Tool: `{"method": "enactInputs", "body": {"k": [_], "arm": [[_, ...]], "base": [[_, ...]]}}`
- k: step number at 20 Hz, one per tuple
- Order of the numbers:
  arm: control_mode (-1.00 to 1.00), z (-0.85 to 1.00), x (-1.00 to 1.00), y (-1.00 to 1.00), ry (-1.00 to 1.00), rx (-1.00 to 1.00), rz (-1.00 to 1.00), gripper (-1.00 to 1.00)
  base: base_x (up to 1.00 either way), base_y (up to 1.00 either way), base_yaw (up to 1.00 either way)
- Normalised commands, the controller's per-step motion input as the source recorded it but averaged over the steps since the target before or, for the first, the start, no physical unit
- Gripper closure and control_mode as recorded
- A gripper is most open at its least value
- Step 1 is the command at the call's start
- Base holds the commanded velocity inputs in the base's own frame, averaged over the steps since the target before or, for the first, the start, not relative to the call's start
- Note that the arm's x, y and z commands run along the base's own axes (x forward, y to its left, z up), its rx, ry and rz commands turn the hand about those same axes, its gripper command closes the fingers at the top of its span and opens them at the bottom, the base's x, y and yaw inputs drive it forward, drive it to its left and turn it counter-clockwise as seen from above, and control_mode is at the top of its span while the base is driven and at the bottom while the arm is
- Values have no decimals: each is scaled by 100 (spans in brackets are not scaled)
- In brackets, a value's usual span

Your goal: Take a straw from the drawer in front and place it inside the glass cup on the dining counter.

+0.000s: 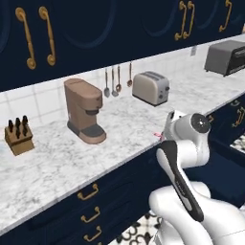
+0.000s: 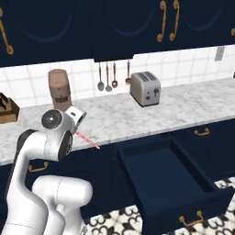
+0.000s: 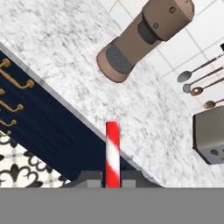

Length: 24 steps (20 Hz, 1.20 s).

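I have the straw point(image 3: 112, 153) pinched between my fingers, my gripper point(image 3: 112, 180) closed narrowly on its lower end, so the picking-up half of the job looks done. In the hand view the red-and-white stick rises straight up from between my two dark tips, and in the right base view it pokes out sideways from my hand point(image 2: 75, 117) as a thin pink line, raised about level with the edge of the marbled worktop point(image 2: 174, 108). The drawer point(image 2: 172, 181) I took it from hangs pulled out below that worktop, to my right, and its inside looks bare from here. Ahead of me stand the coffee machine point(image 1: 85, 110), the toaster point(image 1: 151, 87) and a few hanging spoons point(image 1: 112, 82), so I am facing the kitchen wall, not the place where the straw has to go. The glass cup and the dining counter lie somewhere outside these pictures, and I cannot tell where. By my reckoning, what is left is the longer part: carrying the straw to that counter, lining it up over the cup, and letting it drop inside.
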Motion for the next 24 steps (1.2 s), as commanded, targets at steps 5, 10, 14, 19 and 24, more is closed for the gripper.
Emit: {"method": "enactInputs", "body": {"k": [5, 10, 14, 19, 24], "arm": [[100, 0, 0, 0, 0, 0, 0, 100], [100, 0, 0, 0, 0, 0, 0, 100], [100, 0, 0, 0, 0, 0, 0, 100], [100, 0, 0, 0, 0, 0, 0, 100], [100, 0, 0, 0, 0, 0, 0, 100]], "base": [[-38, 57, -47], [-30, 9, -59], [-20, 0, -63], [-22, 0, -63], [-17, 0, -64]]}}
